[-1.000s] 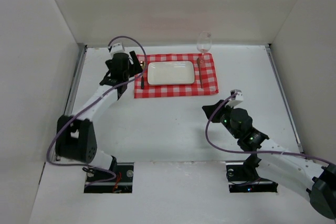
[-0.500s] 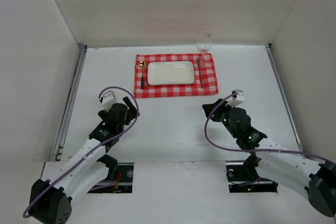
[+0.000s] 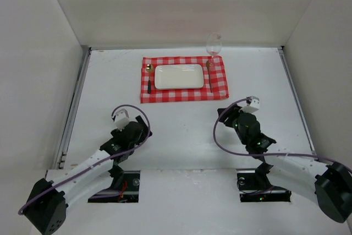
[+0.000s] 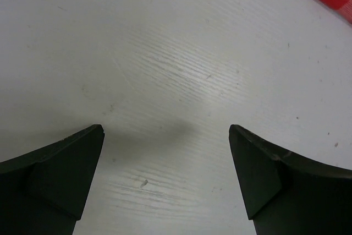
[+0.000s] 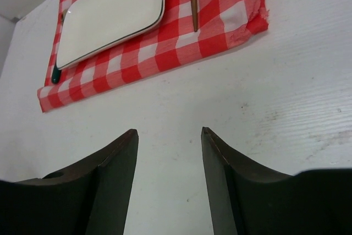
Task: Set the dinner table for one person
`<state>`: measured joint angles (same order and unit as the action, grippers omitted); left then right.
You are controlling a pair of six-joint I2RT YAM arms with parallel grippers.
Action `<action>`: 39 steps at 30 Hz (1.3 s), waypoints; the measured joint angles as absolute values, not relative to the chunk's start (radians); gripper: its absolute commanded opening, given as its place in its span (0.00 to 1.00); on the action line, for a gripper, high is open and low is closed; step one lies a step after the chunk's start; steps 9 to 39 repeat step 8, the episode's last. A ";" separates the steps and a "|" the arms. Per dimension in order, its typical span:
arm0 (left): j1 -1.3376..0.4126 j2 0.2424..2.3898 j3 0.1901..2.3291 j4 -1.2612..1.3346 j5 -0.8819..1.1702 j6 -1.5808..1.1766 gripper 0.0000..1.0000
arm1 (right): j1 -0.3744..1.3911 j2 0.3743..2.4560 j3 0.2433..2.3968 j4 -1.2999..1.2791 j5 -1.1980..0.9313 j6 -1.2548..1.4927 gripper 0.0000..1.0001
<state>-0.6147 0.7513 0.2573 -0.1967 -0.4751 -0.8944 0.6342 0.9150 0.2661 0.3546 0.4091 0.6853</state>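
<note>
Seemingly, dinner table (image 3: 181,130) runs left-right (1 plate (image 3: 179,76)).

You are looking at a white table (image 3: 181,130), a red-and-white checked cloth (image 3: 181,95) and a white plate (image 3: 179,76); the left tool (image 4: 166,130) and right tool (image 5: 169,131) are showing black, their cables (image 3: 215,135) purple.

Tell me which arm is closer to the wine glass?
Right. The right arm ends almost straight below the wine glass in the top view; the left arm ends farther off, down and left.
</note>
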 measured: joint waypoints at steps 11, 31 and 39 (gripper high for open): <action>-0.683 0.783 0.237 -0.105 -0.498 -0.899 1.00 | 0.627 0.984 0.259 0.399 0.438 0.685 0.56; -0.683 0.783 0.237 -0.105 -0.498 -0.899 1.00 | 0.627 0.984 0.259 0.399 0.438 0.685 0.56; -0.683 0.783 0.237 -0.105 -0.498 -0.899 1.00 | 0.627 0.984 0.259 0.399 0.438 0.685 0.56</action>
